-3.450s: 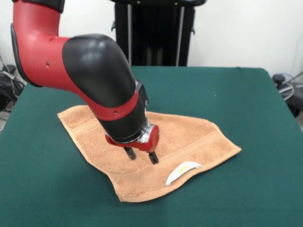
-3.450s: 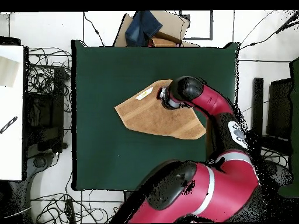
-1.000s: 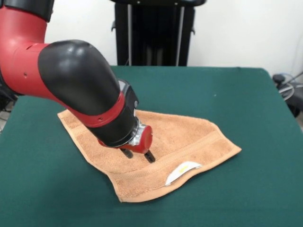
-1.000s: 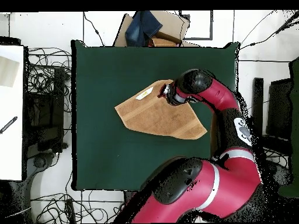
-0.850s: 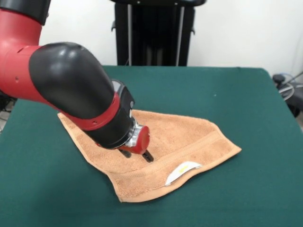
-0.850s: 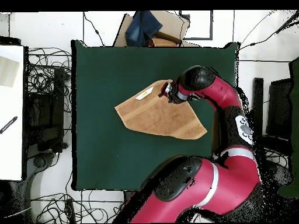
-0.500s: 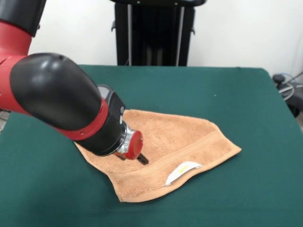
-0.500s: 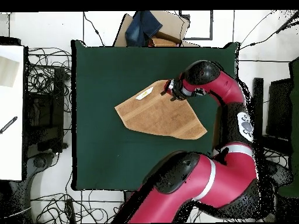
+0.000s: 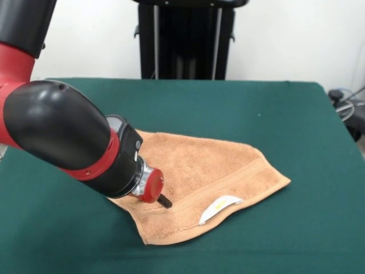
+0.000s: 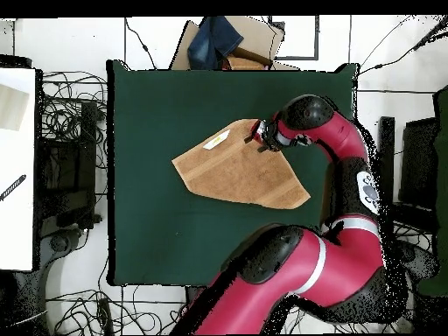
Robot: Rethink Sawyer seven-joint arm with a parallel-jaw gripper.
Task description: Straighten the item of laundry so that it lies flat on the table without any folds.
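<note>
The item of laundry, an orange-tan terry towel [image 9: 217, 168] [image 10: 229, 175], lies on the green table [image 9: 296, 120] [image 10: 153, 227] in an irregular many-sided shape, with one part doubled over. Its white label [image 9: 219, 206] [image 10: 216, 140] with a yellow mark shows at the near edge in the front view. My gripper [image 9: 164, 201] [image 10: 261, 136] is steeply tilted and its tip rests on or just above the towel's band stripe, left of the label. The bulky red and black wrist [image 9: 80, 142] hides the towel's left part.
In the front view a black stand [image 9: 185, 40] rises behind the table. The overhead view shows a cardboard box with blue cloth [image 10: 229, 39] beyond the table's top edge, a white desk [image 10: 17, 166] at the left, and cables on the floor.
The arm has swung left and lower in the front view, its wrist tilting further over. The gripper tip slid toward the towel's near-left edge. The towel's outline is unchanged.
</note>
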